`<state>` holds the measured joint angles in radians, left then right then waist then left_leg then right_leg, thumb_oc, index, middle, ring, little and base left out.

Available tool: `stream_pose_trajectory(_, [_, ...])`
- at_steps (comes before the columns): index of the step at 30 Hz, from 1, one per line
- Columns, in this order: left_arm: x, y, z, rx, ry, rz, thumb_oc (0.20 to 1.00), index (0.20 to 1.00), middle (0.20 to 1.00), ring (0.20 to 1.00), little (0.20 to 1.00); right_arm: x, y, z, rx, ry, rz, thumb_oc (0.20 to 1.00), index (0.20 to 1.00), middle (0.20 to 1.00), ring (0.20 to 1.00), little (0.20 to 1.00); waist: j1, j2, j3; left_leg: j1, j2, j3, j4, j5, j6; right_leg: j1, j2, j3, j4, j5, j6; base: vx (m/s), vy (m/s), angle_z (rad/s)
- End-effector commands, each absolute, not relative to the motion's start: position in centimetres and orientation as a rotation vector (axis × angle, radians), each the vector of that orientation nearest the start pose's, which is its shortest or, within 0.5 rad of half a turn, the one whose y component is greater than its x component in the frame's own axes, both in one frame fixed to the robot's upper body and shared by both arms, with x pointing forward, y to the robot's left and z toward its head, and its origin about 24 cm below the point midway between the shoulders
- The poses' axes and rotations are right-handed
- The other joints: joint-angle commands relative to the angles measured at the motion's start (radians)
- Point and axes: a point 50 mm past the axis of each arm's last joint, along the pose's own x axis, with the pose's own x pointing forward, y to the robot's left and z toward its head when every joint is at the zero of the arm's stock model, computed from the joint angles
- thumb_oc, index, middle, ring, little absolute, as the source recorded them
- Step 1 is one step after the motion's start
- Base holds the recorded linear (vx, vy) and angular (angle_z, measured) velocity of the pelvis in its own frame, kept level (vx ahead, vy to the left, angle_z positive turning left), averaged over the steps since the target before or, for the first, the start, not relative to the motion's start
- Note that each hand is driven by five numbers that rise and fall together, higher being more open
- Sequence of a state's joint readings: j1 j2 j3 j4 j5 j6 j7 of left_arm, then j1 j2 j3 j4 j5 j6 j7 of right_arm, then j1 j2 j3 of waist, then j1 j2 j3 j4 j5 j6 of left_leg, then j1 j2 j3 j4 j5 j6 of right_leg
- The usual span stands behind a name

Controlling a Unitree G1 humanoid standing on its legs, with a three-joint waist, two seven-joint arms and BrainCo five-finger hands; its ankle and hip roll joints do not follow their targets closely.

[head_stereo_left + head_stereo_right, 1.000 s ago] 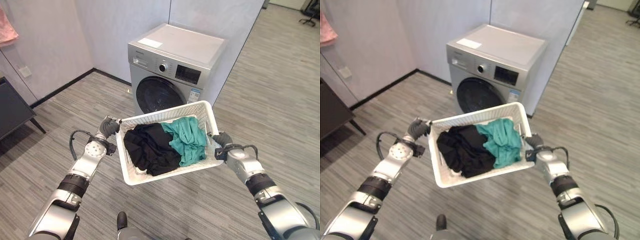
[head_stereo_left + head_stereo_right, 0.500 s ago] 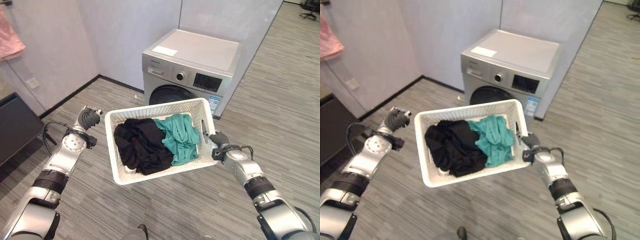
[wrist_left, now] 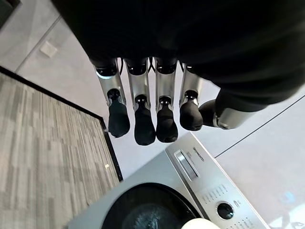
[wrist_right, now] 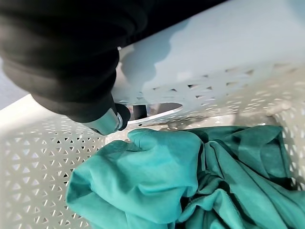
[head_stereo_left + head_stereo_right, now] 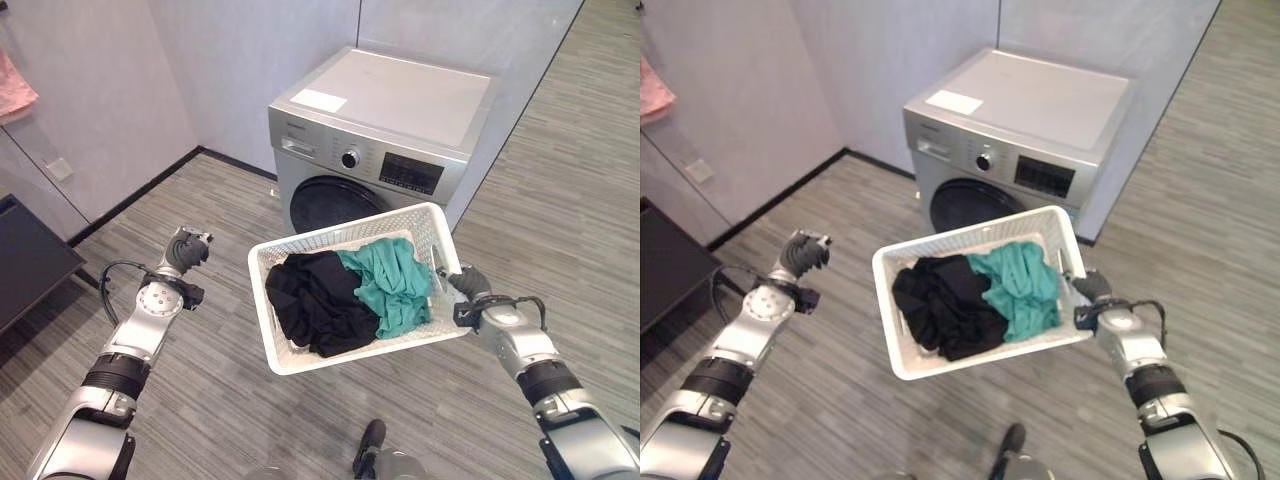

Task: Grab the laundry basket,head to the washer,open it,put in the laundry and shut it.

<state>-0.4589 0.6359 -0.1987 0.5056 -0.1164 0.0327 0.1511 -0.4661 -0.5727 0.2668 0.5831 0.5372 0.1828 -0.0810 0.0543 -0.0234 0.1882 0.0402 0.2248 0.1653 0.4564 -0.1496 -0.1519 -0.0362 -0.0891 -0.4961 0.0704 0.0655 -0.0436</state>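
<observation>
So the laundry basket [image 5: 352, 300] is a white plastic one with perforated sides and a slot handle at each short end, and it's up in the air right in front of the washer [image 5: 385, 140], tilted a bit, with its far edge overlapping the washer's dark round door [image 5: 330, 203]. Inside there's a black garment [image 5: 315, 300] bunched up on the side away from the right robot hand, and a teal garment [image 5: 395, 280] crumpled next to it, touching it, on the side nearer that hand. The right robot hand [image 5: 468, 288] is clamped on the basket's short end, its thumb [image 4: 112, 121] hooked in by the handle slot, just above the teal cloth. The left robot hand [image 5: 185, 248] isn't on the basket at all; it's off to the basket's other side, well apart from it, fingers [image 3: 143, 126] curled in with nothing held. The washer is silver-grey with a control knob [image 5: 349, 158] and a display panel, door closed, sitting on the grey wood-look floor [image 5: 200, 400] against the wall.
</observation>
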Motion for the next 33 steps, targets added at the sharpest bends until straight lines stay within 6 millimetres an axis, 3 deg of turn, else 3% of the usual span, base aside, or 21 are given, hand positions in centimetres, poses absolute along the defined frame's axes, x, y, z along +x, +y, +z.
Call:
stream_pose_trajectory(1, [33.9,26.9,11.7,0.617,-0.031,0.187,0.2,0.2,0.2,0.2,0.2,35.8,-23.8,15.4,-0.078,-0.095,0.005,0.2,0.2,0.2,0.2,0.2,0.011,-0.041,-0.073,-0.055,-0.033,-0.007,0.248,0.076,0.027,0.056,-0.023,0.058,0.031,-0.15,0.083,0.13,-0.172,-0.58])
stream_pose_trajectory(2, [34.1,26.8,11.9,0.614,-0.035,0.19,0.2,0.2,0.2,0.2,0.2,35.5,-23.8,15.6,-0.088,-0.106,0.014,0.2,0.2,0.2,0.2,0.2,0.009,-0.047,-0.069,-0.071,-0.007,-0.001,0.226,0.071,0.035,0.067,-0.015,0.056,0.023,-0.157,0.079,0.19,-0.083,-0.54])
stream_pose_trajectory(3, [34.3,26.7,12.4,0.608,-0.05,0.195,0.2,0.2,0.2,0.2,0.2,35.0,-23.5,16.3,-0.12,-0.135,0.049,0.2,0.2,0.2,0.2,0.2,0.001,-0.065,-0.069,-0.068,0.037,0.041,0.067,0.032,0.057,0.077,-0.025,0.054,0.003,-0.155,0.096,0.14,-0.031,-0.33])
stream_pose_trajectory(4, [34.3,26.7,12.4,0.608,-0.05,0.195,0.2,0.2,0.2,0.2,0.2,35.0,-23.5,16.3,-0.12,-0.135,0.049,0.2,0.2,0.2,0.2,0.2,0.001,-0.065,-0.069,-0.068,0.037,0.041,0.067,0.032,0.057,0.077,-0.025,0.054,0.003,-0.155,0.096,0.16,0.111,-0.07])
stream_pose_trajectory(5, [34.6,26.3,12.7,0.615,-0.064,0.183,0.2,0.2,0.2,0.2,0.2,34.3,-23.3,16.5,-0.146,-0.157,0.085,0.2,0.2,0.2,0.2,0.2,-0.002,-0.072,-0.075,-0.054,0.051,0.058,-0.156,0.046,0.051,0.086,-0.038,0.07,-0.025,-0.147,0.112,0.07,0.101,0.04])
stream_pose_trajectory(6, [34.6,26.3,12.7,0.615,-0.064,0.181,0.2,0.2,0.2,0.2,0.2,34.3,-23.3,16.5,-0.147,-0.156,0.084,0.2,0.2,0.2,0.2,0.2,-0.001,-0.074,-0.076,-0.045,0.046,0.062,-0.174,0.055,0.052,0.087,-0.041,0.071,-0.027,-0.146,0.113,0.09,0.14,-0.04])
stream_pose_trajectory(8, [34.8,26.1,13.2,0.635,-0.082,0.171,0.2,0.2,0.2,0.2,0.2,33.7,-23.2,17.3,-0.144,-0.2,0.12,0.2,0.2,0.2,0.2,0.2,0.001,-0.073,-0.078,-0.054,0.059,0.065,-0.282,0.128,0.015,0.111,-0.048,0.079,-0.051,-0.14,0.124,0.09,0.141,-0.23])
stream_pose_trajectory(14, [34.7,26.1,13.8,0.701,-0.104,0.154,0.2,0.2,0.2,0.2,0.2,32.6,-23.2,18.9,-0.134,-0.28,0.155,0.2,0.2,0.2,0.2,0.2,-0.013,-0.033,-0.124,0.042,-0.006,0.081,-0.446,0.152,0.026,0.123,-0.073,0.077,-0.045,-0.122,0.139,0.06,0.161,-0.27])
stream_pose_trajectory(17, [34.7,26.1,14.1,0.716,-0.113,0.152,0.2,0.2,0.2,0.2,0.2,32.9,-23.0,19.7,-0.132,-0.299,0.164,0.2,0.2,0.2,0.2,0.2,-0.008,-0.024,-0.132,0.069,-0.02,0.088,-0.465,0.145,0.032,0.129,-0.085,0.082,-0.04,-0.12,0.146,0.05,0.131,0.12])
stream_pose_trajectory(22, [35.2,26.0,14.6,0.702,-0.129,0.16,0.2,0.2,0.2,0.2,0.2,35.0,-22.4,22.7,-0.104,-0.351,0.143,0.2,0.2,0.2,0.2,0.2,0.001,-0.031,-0.138,0.08,-0.026,0.106,-0.467,0.141,0.038,0.127,-0.099,0.083,-0.024,-0.122,0.154,0.03,0.018,0.18])
stream_pose_trajectory(25, [35.4,25.9,14.5,0.671,-0.126,0.157,0.2,0.2,0.2,0.2,0.2,36.8,-22.9,26.2,-0.095,-0.383,0.08,0.2,0.2,0.2,0.2,0.2,0.014,-0.047,-0.14,0.084,-0.015,0.11,-0.46,0.143,0.033,0.127,-0.092,0.077,-0.016,-0.129,0.153,0.05,-0.055,0.04])
stream_pose_trajectory(26, [35.4,25.9,14.6,0.67,-0.126,0.159,0.2,0.2,0.2,0.2,0.2,36.9,-22.8,26.3,-0.096,-0.384,0.082,0.2,0.2,0.2,0.2,0.2,0.013,-0.046,-0.139,0.084,-0.015,0.11,-0.46,0.143,0.033,0.127,-0.092,0.077,-0.016,-0.129,0.152,0.07,-0.119,0.03])
stream_pose_trajectory(27, [35.4,25.9,14.3,0.655,-0.117,0.156,0.2,0.2,0.2,0.2,0.2,37.6,-23.4,28.3,-0.087,-0.403,0.034,0.2,0.2,0.2,0.2,0.2,0.022,-0.058,-0.139,0.081,-0.003,0.113,-0.45,0.147,0.026,0.126,-0.083,0.074,-0.012,-0.137,0.148,0.04,-0.072,0.05])
stream_pose_trajectory(28, [35.4,26.0,14.4,0.653,-0.118,0.158,0.2,0.2,0.2,0.2,0.2,37.6,-23.4,28.4,-0.088,-0.405,0.036,0.2,0.2,0.2,0.2,0.2,0.02,-0.056,-0.138,0.081,-0.003,0.113,-0.449,0.146,0.025,0.126,-0.083,0.074,-0.011,-0.138,0.147,0.07,-0.115,0.02])
stream_pose_trajectory(30, [35.5,26.1,14.5,0.648,-0.116,0.157,0.2,0.2,0.2,0.2,0.2,37.9,-24.0,30.7,-0.078,-0.438,-0.006,0.2,0.2,0.2,0.2,0.2,0.028,-0.07,-0.139,0.071,0.017,0.111,-0.421,0.151,0.017,0.126,-0.068,0.072,-0.011,-0.148,0.14,0.05,-0.122,-0.01])
stream_pose_trajectory(32, [35.5,26.3,14.6,0.64,-0.112,0.161,0.2,0.2,0.2,0.2,0.2,38.2,-24.8,32.6,-0.056,-0.455,-0.064,0.2,0.2,0.2,0.2,0.2,0.033,-0.078,-0.138,0.056,0.042,0.091,-0.361,0.137,0.003,0.13,-0.043,0.086,-0.008,-0.174,0.134,0.07,-0.179,-0.02])
stream_pose_trajectory(33, [35.4,26.6,14.8,0.623,-0.115,0.172,0.2,0.2,0.2,0.2,0.2,38.5,-24.9,33.9,-0.032,-0.464,-0.089,0.2,0.2,0.2,0.2,0.2,0.048,-0.089,-0.123,0.017,0.059,0.072,-0.253,0.158,0.013,0.132,-0.026,0.087,-0.011,-0.173,0.109,0.03,-0.147,-0.03])
